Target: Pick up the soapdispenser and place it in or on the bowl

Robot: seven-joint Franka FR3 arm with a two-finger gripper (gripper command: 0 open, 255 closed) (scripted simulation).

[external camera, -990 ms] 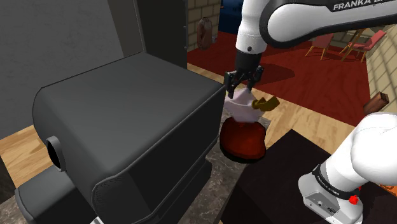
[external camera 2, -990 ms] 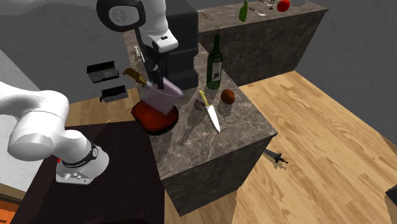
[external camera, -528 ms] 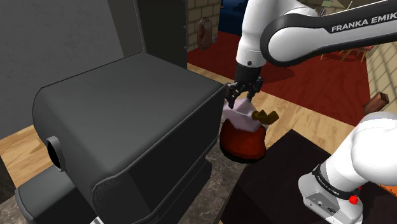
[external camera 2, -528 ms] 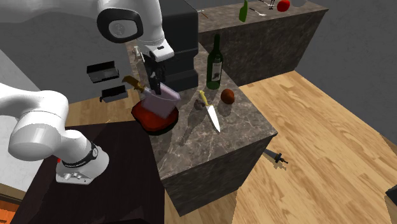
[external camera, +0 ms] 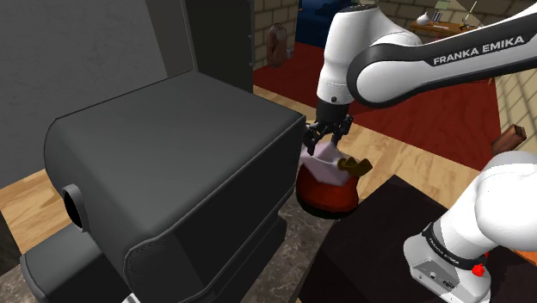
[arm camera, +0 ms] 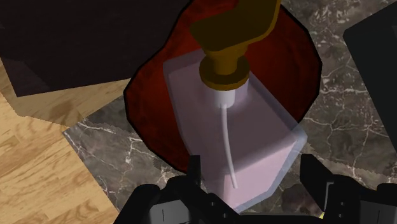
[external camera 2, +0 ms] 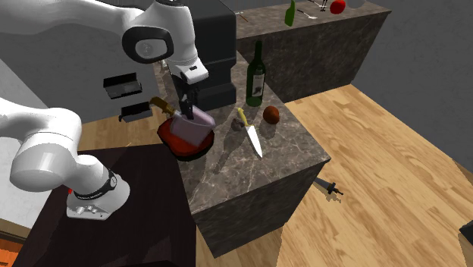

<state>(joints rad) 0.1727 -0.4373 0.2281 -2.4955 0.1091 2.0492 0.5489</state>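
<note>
My claw (arm camera: 253,170) pinches the base of the pale lilac, see-through soap dispenser with a brown-gold pump head (arm camera: 248,127), one black finger on each flank. The dispenser lies tilted. Its body is down in the hollow of the dark red round bowl (arm camera: 143,108) and its pump head reaches out past the bowl's rim. I cannot tell whether it rests on the bowl's floor. I judge the pick and the carry done and the placing almost complete. What is left is to spread the claw and draw clear. I see nothing else in the bowl. The bowl sits on the dark marbled stone tabletop (external camera 2: 258,178), close to its edge. Beyond the bowl lie a yellow-handled knife (external camera 2: 252,139) and a small brown round thing (external camera 2: 272,114). Past them stands a dark green glass bottle (external camera 2: 256,76).
</note>
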